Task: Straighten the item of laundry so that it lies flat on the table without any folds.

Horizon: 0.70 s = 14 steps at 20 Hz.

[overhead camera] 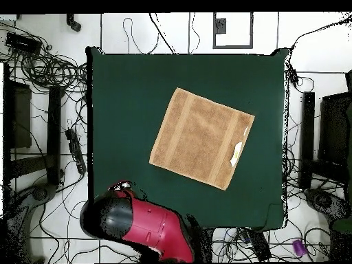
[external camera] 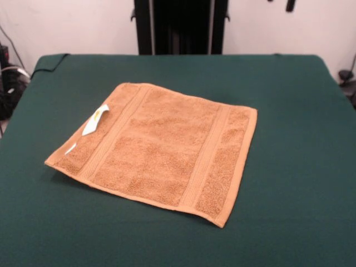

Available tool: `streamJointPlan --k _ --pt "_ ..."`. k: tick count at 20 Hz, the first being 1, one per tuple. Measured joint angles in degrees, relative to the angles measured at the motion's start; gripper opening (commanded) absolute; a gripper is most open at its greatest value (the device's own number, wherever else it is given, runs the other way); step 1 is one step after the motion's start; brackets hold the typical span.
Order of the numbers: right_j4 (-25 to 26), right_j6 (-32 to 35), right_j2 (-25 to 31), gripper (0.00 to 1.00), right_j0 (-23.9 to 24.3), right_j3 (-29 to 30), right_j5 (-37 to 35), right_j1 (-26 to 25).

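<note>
The orange-tan towel (external camera: 161, 144) lies spread open near the middle of the dark green table (external camera: 300, 111), turned a little askew to the table's edges. Its woven border bands run along two sides. Its white care label (external camera: 95, 119) is flipped up on the left border, and the corner near it sits slightly raised. In the overhead view the towel (overhead camera: 201, 137) shows as a full square with the label (overhead camera: 236, 152) at its right edge. My gripper (external camera: 289, 4) shows only as dark bits at the top edge, far from the towel. The red arm (overhead camera: 148, 227) is reaching in over the table's near edge.
The black pedestal (external camera: 181, 26) stands behind the table's far edge. Cables (overhead camera: 48, 69) and dark equipment (overhead camera: 333, 137) lie on the floor around the table (overhead camera: 124, 89).
</note>
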<state>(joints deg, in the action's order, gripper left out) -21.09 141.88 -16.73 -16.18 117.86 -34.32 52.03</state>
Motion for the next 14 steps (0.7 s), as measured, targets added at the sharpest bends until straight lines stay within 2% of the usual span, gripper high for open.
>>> streamJointPlan --k 14 --pt "5.37 0.0 -7.44 1.0 0.86 -6.0 -2.89 4.15"
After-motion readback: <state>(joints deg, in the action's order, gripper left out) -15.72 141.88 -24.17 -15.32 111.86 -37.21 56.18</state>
